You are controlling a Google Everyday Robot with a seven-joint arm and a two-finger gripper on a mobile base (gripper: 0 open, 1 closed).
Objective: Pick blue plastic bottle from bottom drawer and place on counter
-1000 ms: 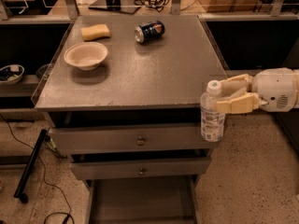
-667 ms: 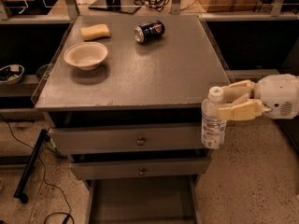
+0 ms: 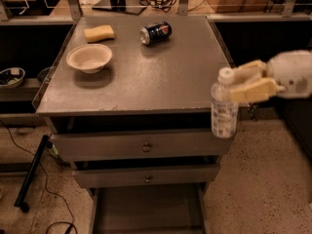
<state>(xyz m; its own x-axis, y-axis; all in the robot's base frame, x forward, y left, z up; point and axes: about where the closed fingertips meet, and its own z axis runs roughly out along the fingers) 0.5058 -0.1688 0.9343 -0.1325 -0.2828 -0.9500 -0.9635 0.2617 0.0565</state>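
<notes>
- Since the earlier views I had carried the blue plastic bottle point(image 3: 224, 113) upward: its white cap now stood above the line of the counter point(image 3: 146, 82), where a moment before it had hung lower against the cabinet's right side.
- The bottle was upright and clear of the bottom drawer point(image 3: 146, 211), which lay pulled out at the near foot of the cabinet with nothing showing on its floor.
- My reading was that the pick was done and the lift was partly made. The bottle's base still sat below the counter's near edge, just off the near right corner, so more height seemed needed before moving left over the top.
- My gripper point(image 3: 234, 84) came in from the right with its fingers pointing left and roughly level, closed around the bottle just under the cap. The white wrist sat further right, off the cabinet.
- On the counter a bowl point(image 3: 89, 57) and a yellow sponge point(image 3: 99, 33) stood far left and a soda can point(image 3: 156, 33) lay at the far middle, which left the near right part free.
</notes>
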